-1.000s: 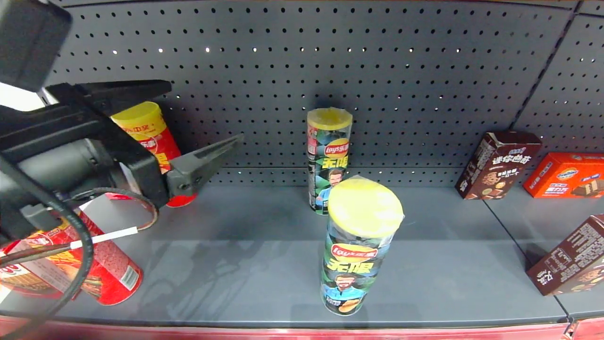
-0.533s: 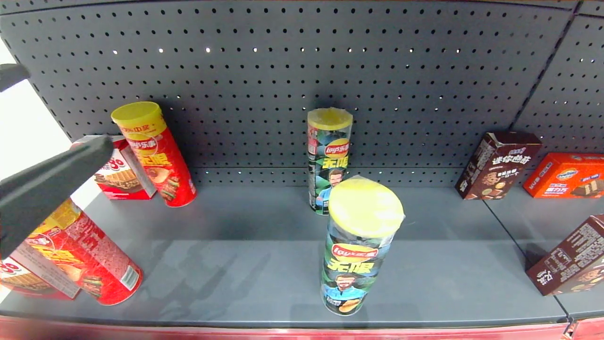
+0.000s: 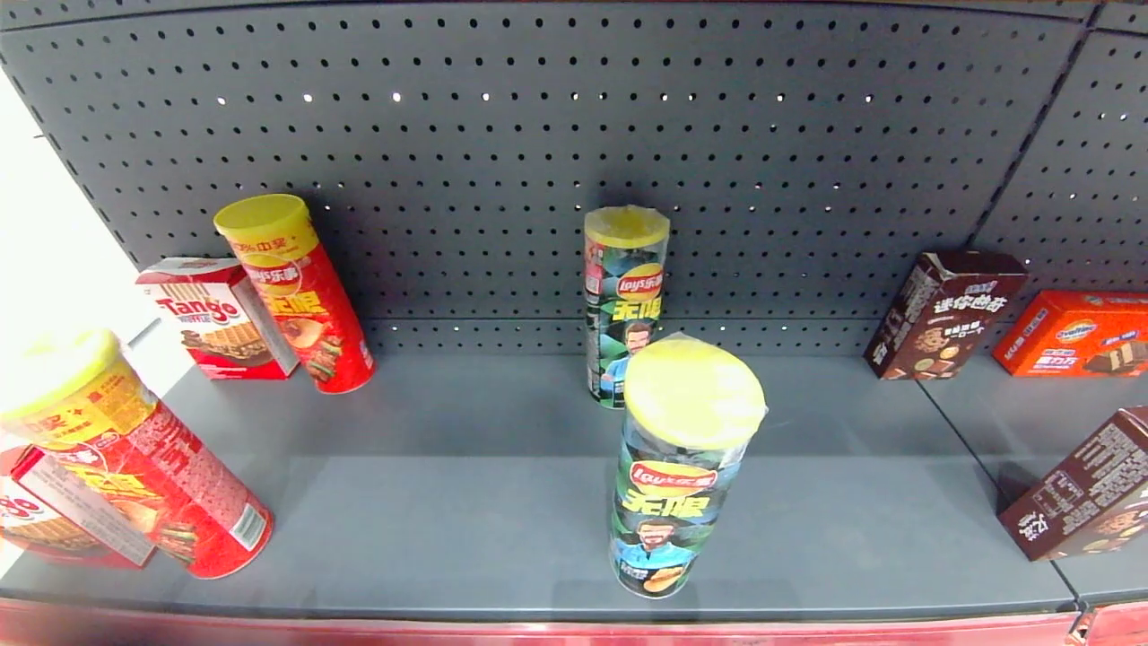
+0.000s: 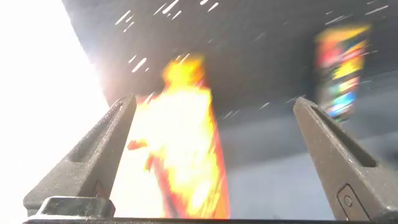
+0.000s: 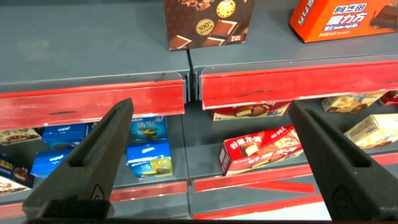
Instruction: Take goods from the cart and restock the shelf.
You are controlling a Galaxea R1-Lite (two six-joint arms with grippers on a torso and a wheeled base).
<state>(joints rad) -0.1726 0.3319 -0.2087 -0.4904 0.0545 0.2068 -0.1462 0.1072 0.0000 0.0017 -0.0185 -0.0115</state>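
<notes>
On the grey shelf (image 3: 448, 484), a red chip can (image 3: 296, 292) with a yellow lid stands at the back left, and another red can (image 3: 134, 458) stands at the front left. Two green chip cans stand mid-shelf, one at the back (image 3: 625, 301) and one near the front edge (image 3: 680, 467). My left gripper (image 4: 214, 101) is open and holds nothing; a blurred red can (image 4: 180, 149) lies beyond its fingers and a green can (image 4: 339, 68) farther off. My right gripper (image 5: 211, 104) is open and holds nothing, facing lower shelves.
A red-and-white wafer box (image 3: 215, 314) stands beside the back red can. Brown boxes (image 3: 946, 314) (image 3: 1081, 489) and an orange box (image 3: 1072, 332) fill the right end. Bare shelf lies between the red and green cans. Red-edged lower shelves (image 5: 186, 93) hold blue boxes (image 5: 149, 155) and a red box (image 5: 261, 149).
My left gripper, open in front of the back red can a second ago, has drawn away to the left and out of the head view. The can stays upright on the shelf.
</notes>
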